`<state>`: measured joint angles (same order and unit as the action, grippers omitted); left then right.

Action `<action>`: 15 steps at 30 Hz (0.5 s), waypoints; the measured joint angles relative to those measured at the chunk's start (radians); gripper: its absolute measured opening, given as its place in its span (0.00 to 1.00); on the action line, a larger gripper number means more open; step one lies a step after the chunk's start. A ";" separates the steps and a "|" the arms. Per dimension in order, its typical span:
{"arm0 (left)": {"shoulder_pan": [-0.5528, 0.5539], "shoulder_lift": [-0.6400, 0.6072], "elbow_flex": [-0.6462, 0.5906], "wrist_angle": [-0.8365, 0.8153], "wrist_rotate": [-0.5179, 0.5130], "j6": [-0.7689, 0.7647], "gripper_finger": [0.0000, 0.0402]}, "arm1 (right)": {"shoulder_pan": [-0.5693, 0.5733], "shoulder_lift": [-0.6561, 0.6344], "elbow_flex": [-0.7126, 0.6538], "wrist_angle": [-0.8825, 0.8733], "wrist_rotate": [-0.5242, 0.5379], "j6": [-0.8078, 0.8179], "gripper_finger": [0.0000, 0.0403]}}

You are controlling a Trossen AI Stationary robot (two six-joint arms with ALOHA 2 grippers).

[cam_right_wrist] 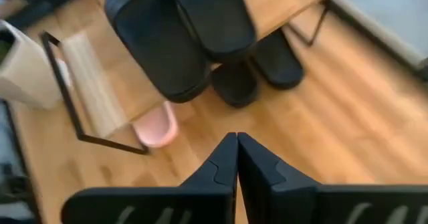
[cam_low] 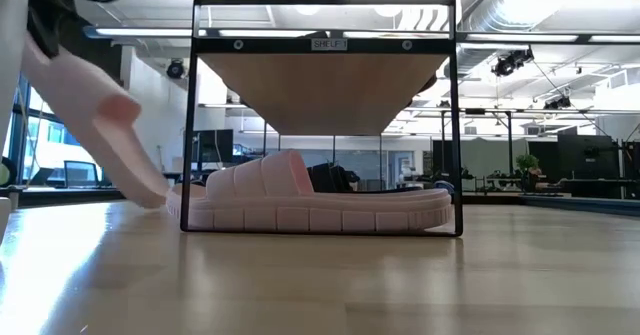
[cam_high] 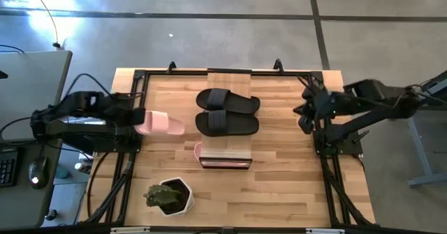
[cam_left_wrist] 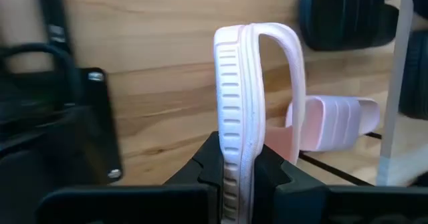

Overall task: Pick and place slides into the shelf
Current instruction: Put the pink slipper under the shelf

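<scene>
Your left gripper (cam_high: 142,117) sits at about 9 o'clock from the shelf (cam_high: 228,77), out by the table's left edge, and its fingers (cam_left_wrist: 207,167) are clamped on the sole edge of a pale pink slide (cam_high: 162,124). In the left wrist view that slide (cam_left_wrist: 257,110) stands on edge between the 2 fingers, strap side turned away from the arm. From table height you see it (cam_low: 95,125) hanging tilted in the air, heel low and close to the tabletop (cam_low: 320,275), just beside the shelf's frame (cam_low: 192,115).

The second pink slide (cam_low: 320,203) already lies flat on the shelf's lower tier, under the light-wood plank (cam_low: 320,90); from above only its end (cam_high: 198,150) pokes out on the shelf's left side, at roughly 7 o'clock from the plank's middle.

On the plank top you have 2 black slides side by side: 1 (cam_high: 228,100) toward 12 o'clock and the other (cam_high: 227,124) toward 6 o'clock. The right wrist view shows 2 more black slides (cam_right_wrist: 264,67) on the lower tier beneath them (mostly hidden from overhead).

Your right gripper (cam_high: 305,112) waits at 3 o'clock from the shelf, well apart from it, with its fingers (cam_right_wrist: 224,164) pressed together on nothing.

A potted green plant (cam_high: 168,195) in a white pot stands at about 7 o'clock from the shelf, near the table's front edge.
</scene>
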<state>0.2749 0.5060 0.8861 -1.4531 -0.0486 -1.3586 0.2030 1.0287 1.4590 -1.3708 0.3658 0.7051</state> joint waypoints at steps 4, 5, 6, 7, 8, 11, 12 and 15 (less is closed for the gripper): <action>0.000 0.000 -0.100 0.121 0.032 0.000 0.05 | 0.035 -0.187 -0.304 0.241 -0.044 0.123 0.00; 0.000 0.000 -0.125 0.144 0.039 0.000 0.05 | 0.046 -0.231 -0.385 0.306 -0.053 0.152 0.00; 0.000 0.000 -0.151 0.159 0.047 -0.001 0.05 | 0.058 -0.269 -0.461 0.360 -0.060 0.187 0.00; 0.000 0.001 -0.157 0.164 0.051 -0.003 0.05 | 0.070 -0.303 -0.536 0.413 -0.064 0.219 0.00; 0.000 0.008 -0.145 0.168 0.049 -0.003 0.05 | 0.081 -0.330 -0.608 0.469 -0.070 0.248 0.00; 0.000 0.020 -0.143 0.201 0.050 -0.006 0.05 | 0.107 -0.378 -0.799 0.633 -0.096 0.331 0.00; 0.000 0.021 -0.144 0.202 0.049 -0.010 0.05 | 0.115 -0.386 -0.855 0.686 -0.099 0.352 0.00; 0.000 0.027 -0.144 0.208 0.053 -0.033 0.05 | 0.127 -0.395 -0.997 0.857 -0.107 0.418 0.00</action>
<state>0.2749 0.5329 0.7425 -1.2452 0.0042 -1.3911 0.3305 0.6338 0.4623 -0.5141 0.2583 1.1227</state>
